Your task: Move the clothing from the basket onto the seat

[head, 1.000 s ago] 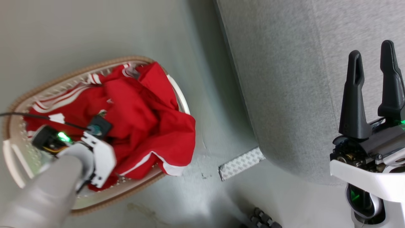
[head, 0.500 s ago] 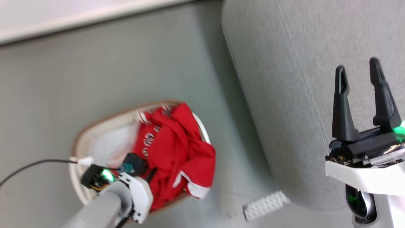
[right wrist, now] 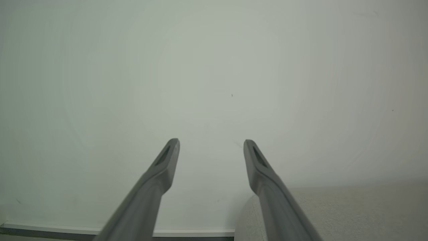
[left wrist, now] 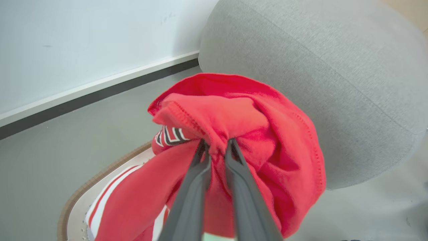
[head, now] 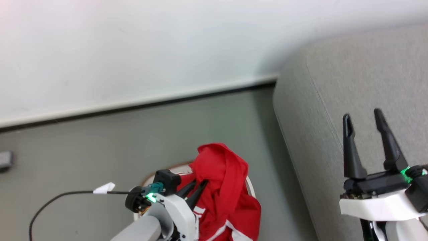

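My left gripper [left wrist: 215, 149] is shut on a bunch of the red clothing [left wrist: 240, 127], which hangs lifted above the basket [left wrist: 100, 177]. In the head view the clothing [head: 224, 187] rises from the basket's rim [head: 174, 166] at bottom centre, with the left gripper [head: 197, 184] pinching it. Black-and-white lettering and white stripes show on the fabric. The grey seat [head: 351, 100] stands to the right, close beside the basket; the left wrist view has the seat [left wrist: 334, 83] just behind the lifted cloth. My right gripper [head: 362, 115] hovers open over the seat, holding nothing; its fingertips [right wrist: 211, 144] point at the wall.
A white wall [head: 150, 43] with a pale skirting board [head: 133, 103] runs behind the grey floor [head: 83, 154]. A black cable [head: 57, 201] with a white tag trails left from my left wrist. A small grey object [head: 5, 160] sits at the left edge.
The head camera has tilted up, bringing wall and skirting into view. My left gripper has raised the red clothing out of the basket. The right gripper stays open over the seat.
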Robot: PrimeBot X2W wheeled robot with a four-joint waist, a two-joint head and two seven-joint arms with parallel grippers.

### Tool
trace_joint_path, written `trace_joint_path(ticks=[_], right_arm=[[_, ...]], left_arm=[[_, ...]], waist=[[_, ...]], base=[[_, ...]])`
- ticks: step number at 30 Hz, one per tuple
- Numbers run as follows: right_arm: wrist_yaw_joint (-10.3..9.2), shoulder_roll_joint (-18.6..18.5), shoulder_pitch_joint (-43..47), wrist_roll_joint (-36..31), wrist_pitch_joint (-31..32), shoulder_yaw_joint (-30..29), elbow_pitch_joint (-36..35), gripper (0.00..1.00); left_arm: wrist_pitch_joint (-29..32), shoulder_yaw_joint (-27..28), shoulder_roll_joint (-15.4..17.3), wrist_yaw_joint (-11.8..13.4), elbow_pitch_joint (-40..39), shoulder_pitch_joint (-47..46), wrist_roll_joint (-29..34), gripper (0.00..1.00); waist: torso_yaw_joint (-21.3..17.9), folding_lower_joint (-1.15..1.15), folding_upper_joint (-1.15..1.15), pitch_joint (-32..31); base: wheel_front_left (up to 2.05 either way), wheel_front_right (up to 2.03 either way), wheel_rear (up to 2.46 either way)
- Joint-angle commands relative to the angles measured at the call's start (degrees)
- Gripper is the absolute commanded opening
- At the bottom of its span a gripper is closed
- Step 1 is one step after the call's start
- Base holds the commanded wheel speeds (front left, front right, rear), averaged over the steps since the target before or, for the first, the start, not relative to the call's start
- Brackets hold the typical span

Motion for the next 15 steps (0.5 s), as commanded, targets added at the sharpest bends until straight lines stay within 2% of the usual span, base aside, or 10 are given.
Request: trace_joint_path(ticks=[1,7,15], right_arm=[[-0.12,-0.22,1.25,-0.47,0.0,-0.07,0.62,1.0],[-0.12,-0.19,3.76,0.08,0.0,0.04,2.28,1.0],[-0.12,-0.2,4.97,2.95,0.01,2.15,3.19,1.0]], left_arm=[[-0.03,0.95,0.03,0.38,-1.44,1.35,0.88,0.0],[-0.04,5.85,0.3,1.3,-9.18,3.71,1.96,0.0],[-0.04,11.01,1.87,2.82,-18.3,3.42,1.84,0.0]], waist=[[4.16,0.01,0.0,-6.12],[6.46,0.01,0.0,-10.65],[8.12,0.01,0.0,-12.75]], base=[[0.0,0.0,0.0],[0.0,0.0,0.0],[0.0,0.0,0.0]])
